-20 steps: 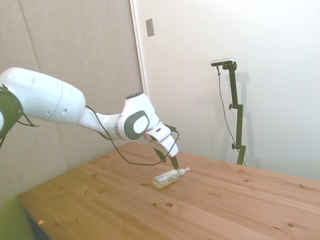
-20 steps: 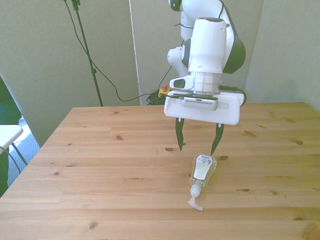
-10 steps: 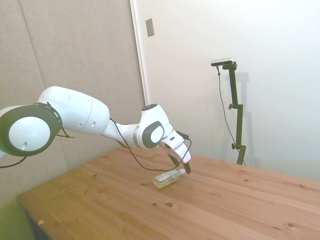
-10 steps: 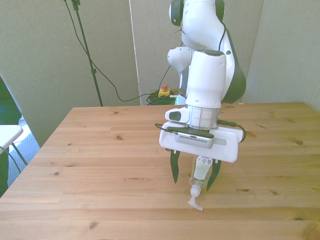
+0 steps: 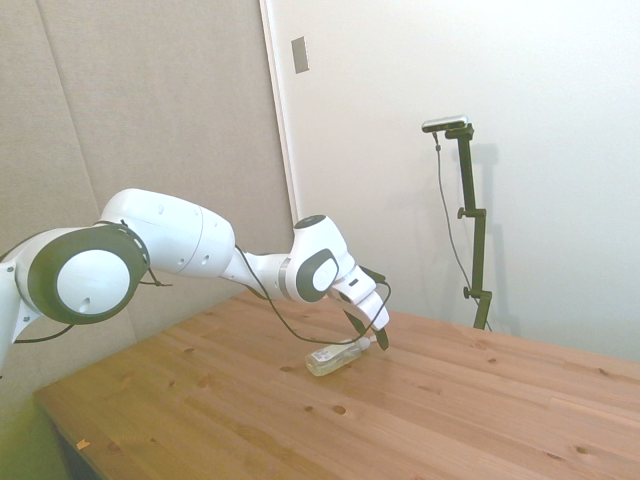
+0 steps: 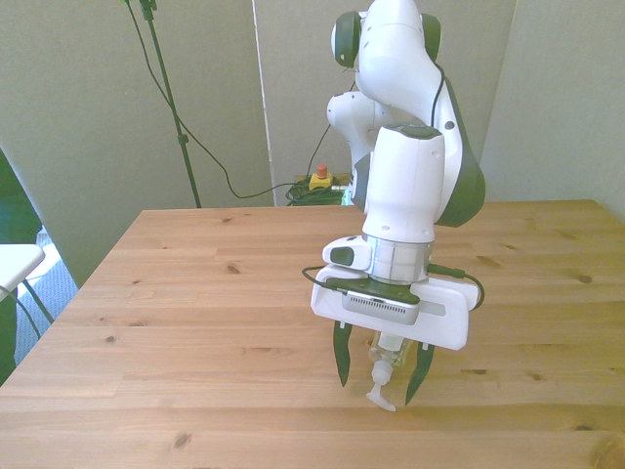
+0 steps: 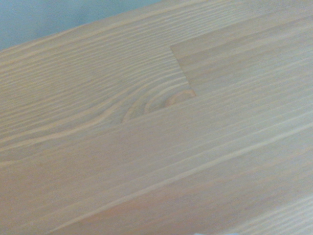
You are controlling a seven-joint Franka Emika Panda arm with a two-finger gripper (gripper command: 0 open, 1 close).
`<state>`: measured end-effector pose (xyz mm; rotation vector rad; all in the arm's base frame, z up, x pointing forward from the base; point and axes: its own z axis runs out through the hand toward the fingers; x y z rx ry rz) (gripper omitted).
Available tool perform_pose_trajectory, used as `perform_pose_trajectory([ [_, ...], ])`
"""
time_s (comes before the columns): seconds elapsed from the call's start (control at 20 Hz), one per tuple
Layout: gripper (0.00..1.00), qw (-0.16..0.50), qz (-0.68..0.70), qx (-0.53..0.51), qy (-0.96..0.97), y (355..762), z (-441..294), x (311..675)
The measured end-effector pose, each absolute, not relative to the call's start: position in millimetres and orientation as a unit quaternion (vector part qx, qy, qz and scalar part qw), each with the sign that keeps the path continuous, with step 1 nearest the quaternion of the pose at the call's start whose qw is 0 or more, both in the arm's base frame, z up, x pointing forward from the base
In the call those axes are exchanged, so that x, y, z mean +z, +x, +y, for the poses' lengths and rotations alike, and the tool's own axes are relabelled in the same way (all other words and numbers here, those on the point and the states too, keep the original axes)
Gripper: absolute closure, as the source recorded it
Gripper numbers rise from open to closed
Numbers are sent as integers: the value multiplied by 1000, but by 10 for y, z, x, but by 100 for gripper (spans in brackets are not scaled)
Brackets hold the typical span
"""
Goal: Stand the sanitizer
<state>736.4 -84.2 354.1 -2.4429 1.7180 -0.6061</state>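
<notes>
The sanitizer (image 5: 335,356) lies on its side on the wooden table (image 5: 450,410), a small clear bottle with yellowish liquid and a white pump top (image 6: 380,395). In the front view most of the sanitizer (image 6: 383,354) is hidden behind the gripper's body; only its neck and pump show. My gripper (image 6: 379,379) is open, its two dark fingers (image 6: 341,360) low over the table and straddling the bottle's neck, one on each side. In the side view my gripper (image 5: 377,341) sits at the pump end. The wrist view holds blurred wood grain and a blue-grey area beyond the table's edge.
The table (image 6: 195,293) stretches wide to the front view's left. A yellow box with a red button (image 6: 318,178) and cables lie on the floor beyond the far edge. A white object (image 6: 15,264) stands off the table's edge at the front view's left.
My gripper has come down and toward the table's near edge, from above the bottle's base to around its neck. It stays open. The sanitizer has not moved.
</notes>
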Motion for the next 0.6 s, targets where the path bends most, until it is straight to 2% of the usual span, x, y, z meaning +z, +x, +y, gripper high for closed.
perform_pose_trajectory([
  [0.6, 100, 36, 570, -174, -802, 7446, -843, 3548],
])
